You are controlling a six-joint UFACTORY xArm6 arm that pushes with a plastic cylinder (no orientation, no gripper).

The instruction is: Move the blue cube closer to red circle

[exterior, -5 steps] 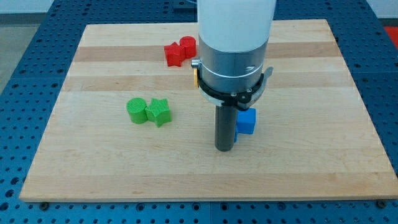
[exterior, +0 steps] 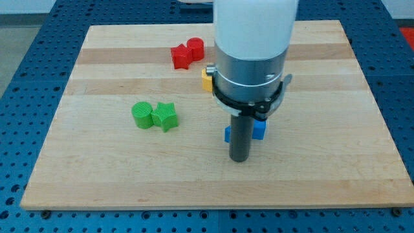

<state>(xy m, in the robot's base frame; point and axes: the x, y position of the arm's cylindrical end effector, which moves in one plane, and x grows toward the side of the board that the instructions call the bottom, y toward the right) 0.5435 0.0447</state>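
1. Blue cube [exterior: 259,129] sits a bit right of the board's [exterior: 323,155] middle, toward the bottom edge, showing just right of the rod; the blue piece on the rod's left is a second block.
2. My tip [exterior: 240,158] is on the board just below the cube, on its bottom-edge side; you can't tell whether they touch. No fingers on this rig, just a bare rod, so nothing clamps the cube.
3. Red circle [exterior: 195,46] is near the top edge, left of centre, touching a second red block [exterior: 180,57] on its left.
4. Risk: the target lies up and left. An off-centre push will likely spin the cube and let it slip off the rod.
5. Risk: a yellow block [exterior: 207,79] peeks out at the arm's left, close to the path. Clip it and it could shunt into the red pair.
6. The green pair [exterior: 155,115] at mid-left is well apart, no worry.
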